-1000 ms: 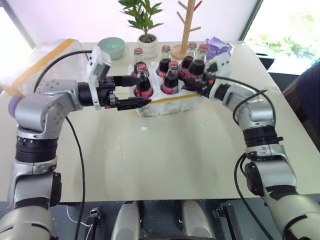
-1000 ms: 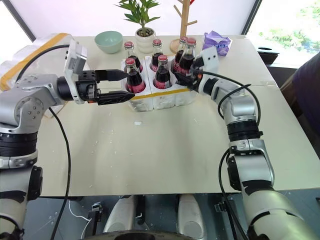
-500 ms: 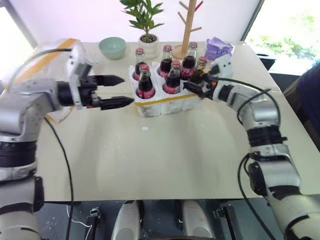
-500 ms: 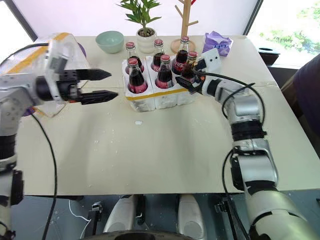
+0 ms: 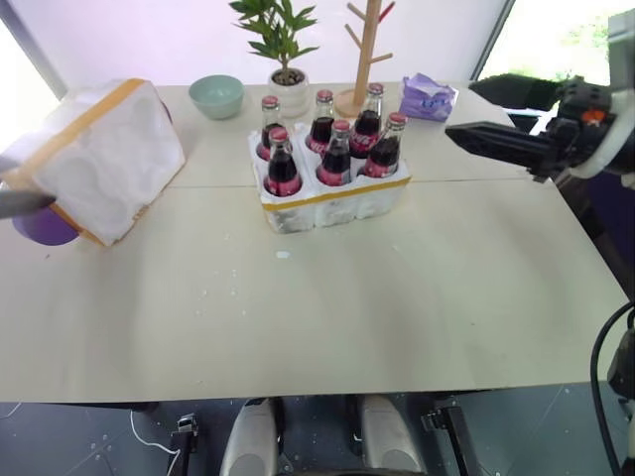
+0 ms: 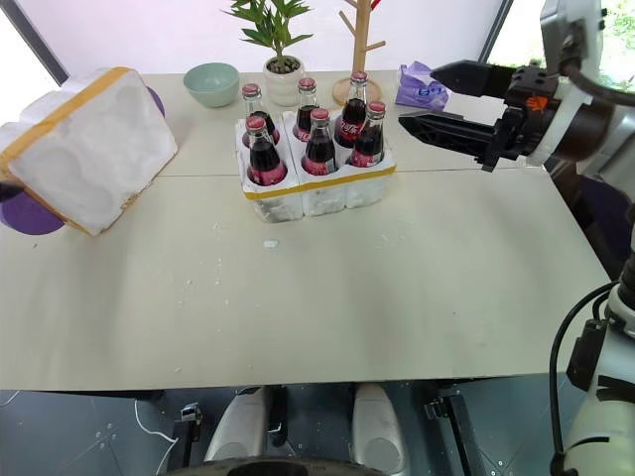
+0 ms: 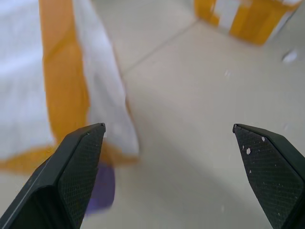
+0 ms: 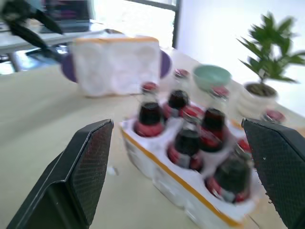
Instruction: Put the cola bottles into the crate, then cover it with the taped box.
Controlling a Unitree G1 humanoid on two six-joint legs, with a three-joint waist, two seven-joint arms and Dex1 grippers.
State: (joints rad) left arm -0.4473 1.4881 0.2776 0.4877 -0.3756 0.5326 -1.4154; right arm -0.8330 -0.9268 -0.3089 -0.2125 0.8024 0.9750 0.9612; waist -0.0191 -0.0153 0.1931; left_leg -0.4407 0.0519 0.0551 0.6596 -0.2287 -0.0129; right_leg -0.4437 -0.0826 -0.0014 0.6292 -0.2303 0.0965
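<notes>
Your right gripper (image 6: 442, 97) hangs in the air to the right of the crate (image 6: 316, 188), well apart from it, with its two black fingers (image 6: 448, 129) spread wide and nothing between them. In the right wrist view the crate and its bottles sit between those fingers but far ahead of them.

Your left gripper (image 7: 167, 157) also has its fingers (image 7: 76, 164) wide apart and empty. In the left wrist view the taped box (image 5: 99, 159) lies just beyond the left finger, not touching it, and bare bench (image 5: 327, 307) fills most of the gap between the two fingers.

The crate is a low white foam block with a thin yellow band round its side, standing near the middle of the bench towards the far edge. All six cola bottles (image 5: 334, 151) stand upright in its wells, in two rows of three, with dark cola, red caps and red labels.

The taped box is a large white foam box with wide yellow tape along its edges. It rests tilted at the left side of the bench, well apart from the crate, with something purple (image 5: 42, 226) partly under it.
</notes>
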